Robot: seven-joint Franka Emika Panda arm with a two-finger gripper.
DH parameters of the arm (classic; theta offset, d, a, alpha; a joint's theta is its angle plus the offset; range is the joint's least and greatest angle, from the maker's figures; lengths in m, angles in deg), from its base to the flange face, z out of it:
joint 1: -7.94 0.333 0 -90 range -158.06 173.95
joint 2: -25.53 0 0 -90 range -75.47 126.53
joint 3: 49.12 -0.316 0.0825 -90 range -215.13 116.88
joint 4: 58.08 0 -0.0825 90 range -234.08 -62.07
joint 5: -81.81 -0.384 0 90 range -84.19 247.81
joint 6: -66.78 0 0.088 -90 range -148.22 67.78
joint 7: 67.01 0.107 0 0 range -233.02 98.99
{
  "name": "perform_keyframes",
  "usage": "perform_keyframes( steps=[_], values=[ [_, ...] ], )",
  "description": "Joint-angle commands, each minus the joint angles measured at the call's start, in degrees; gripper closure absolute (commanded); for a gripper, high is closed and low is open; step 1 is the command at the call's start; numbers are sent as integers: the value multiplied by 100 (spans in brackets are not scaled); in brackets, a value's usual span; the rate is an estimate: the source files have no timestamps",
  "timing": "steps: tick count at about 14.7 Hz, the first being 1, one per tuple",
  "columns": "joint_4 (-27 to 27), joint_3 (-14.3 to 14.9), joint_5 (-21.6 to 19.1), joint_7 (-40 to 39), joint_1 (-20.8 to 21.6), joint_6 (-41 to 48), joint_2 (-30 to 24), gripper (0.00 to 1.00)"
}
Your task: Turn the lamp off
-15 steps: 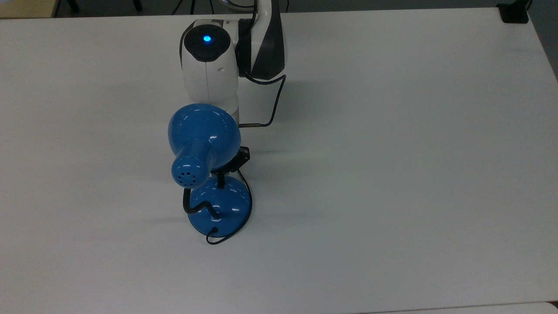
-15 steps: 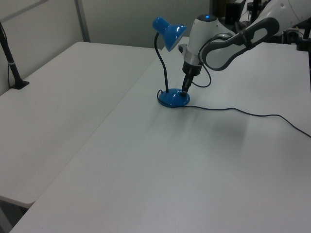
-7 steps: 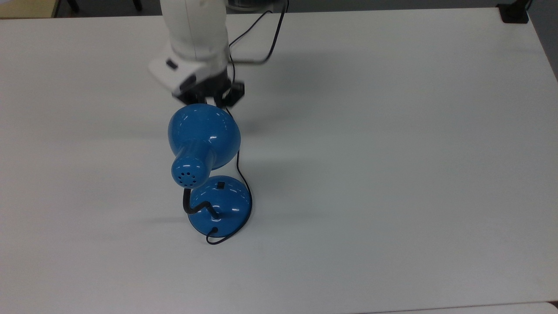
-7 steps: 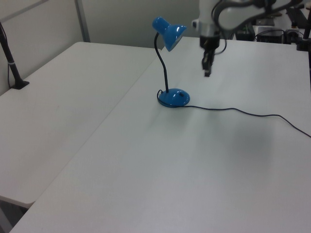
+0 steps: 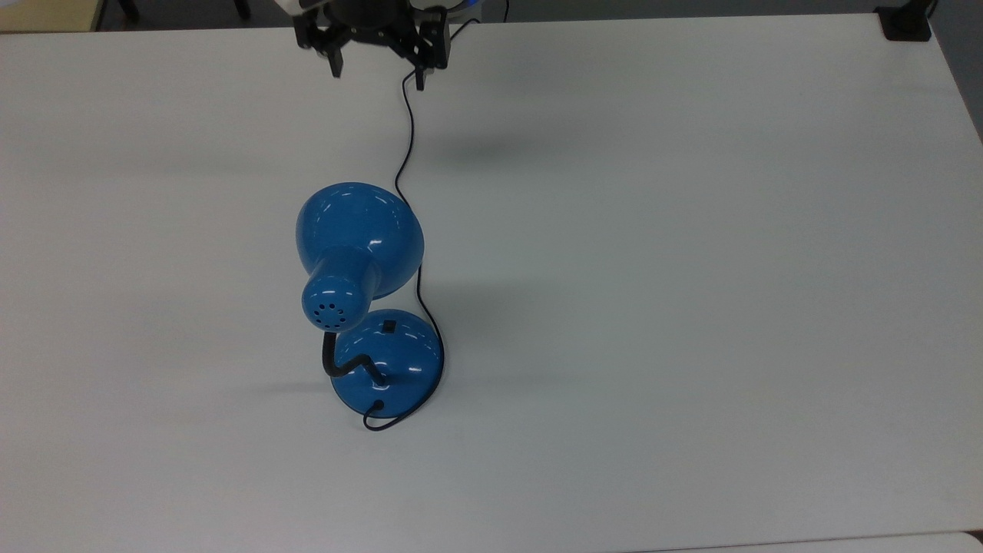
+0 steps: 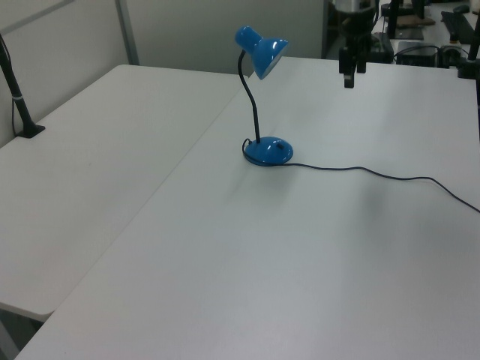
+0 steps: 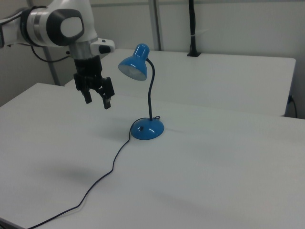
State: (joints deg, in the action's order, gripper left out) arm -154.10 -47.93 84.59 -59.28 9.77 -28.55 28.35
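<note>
the lamp (image 5: 359,253) stands upright on the white tabletop (image 5: 691,269), a little to the top view's left of the middle. its glossy blue shade (image 7: 134,64) sits at the top of a black bendy neck (image 7: 152,90), and in the right view the mouth of the shade faces down and toward the right view's left. the round blue base (image 6: 268,151) rests flat on the tabletop, with a small black switch (image 5: 389,326) on its dome, on the side nearer the arm. a thin black cord (image 5: 407,138) leaves the base, curls around its edge and runs away across the tabletop toward the top view's upper edge; in the left view it trails off to the left view's right.

the claw (image 5: 376,65) hangs in the air at the far end of the tabletop in the top view, well apart from the lamp and touching nothing. its two black fingers (image 7: 107,98) are spread apart with nothing between them, pointing down at the tabletop. in the right view the claw (image 7: 97,98) hangs to the right view's left of the shade, at about the height of the neck.
</note>
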Motion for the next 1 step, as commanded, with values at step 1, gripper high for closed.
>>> perform_keyframes(
  steps=[1],
  values=[
    [223, 4, 3, 237, -42, 129, 17, 0]
  ],
)
